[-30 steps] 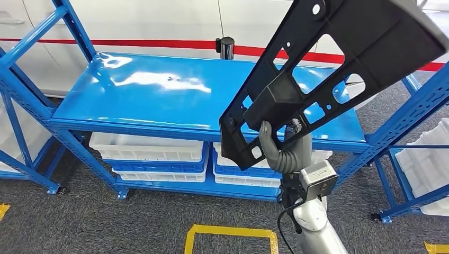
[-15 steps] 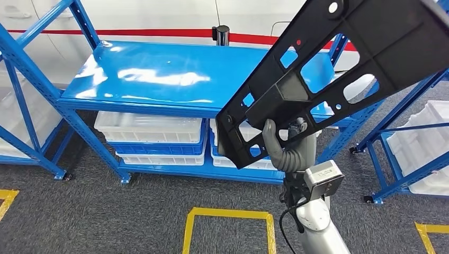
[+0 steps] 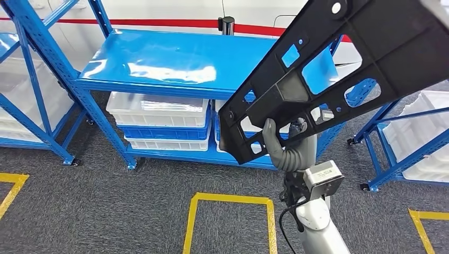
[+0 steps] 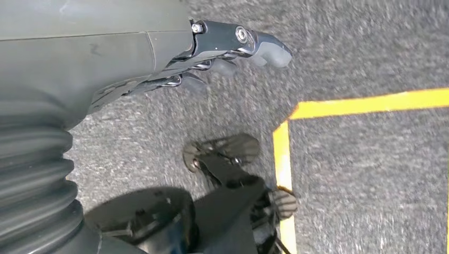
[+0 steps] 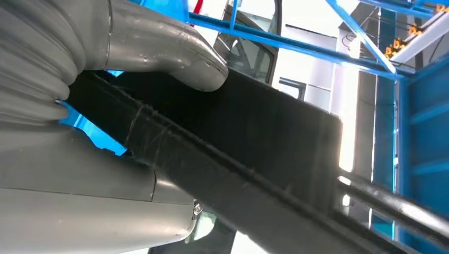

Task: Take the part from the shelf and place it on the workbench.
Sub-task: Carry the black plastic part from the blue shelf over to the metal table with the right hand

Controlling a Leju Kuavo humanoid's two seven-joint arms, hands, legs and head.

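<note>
The part [image 3: 339, 69] is a large flat black plastic panel with ribs and several cut-outs. It hangs tilted in the air in front of the blue shelf [image 3: 174, 61], rising to the upper right of the head view. My right hand [image 3: 288, 148] grips its lower edge, thumb on the near face. In the right wrist view the grey thumb [image 5: 174, 53] presses on the black part [image 5: 254, 143]. My left hand [image 4: 159, 53] hangs over the grey carpet, its fingers holding nothing.
White and blue bins [image 3: 159, 119] sit on the shelf's lower level. More blue racking with white trays [image 3: 418, 137] stands at the right, and another rack [image 3: 32, 90] at the left. Yellow tape [image 3: 230, 203] marks a square on the carpet.
The whole view has shifted: the shelf now sits farther away and higher up in the picture. The part stays in my right hand at the same tilt.
</note>
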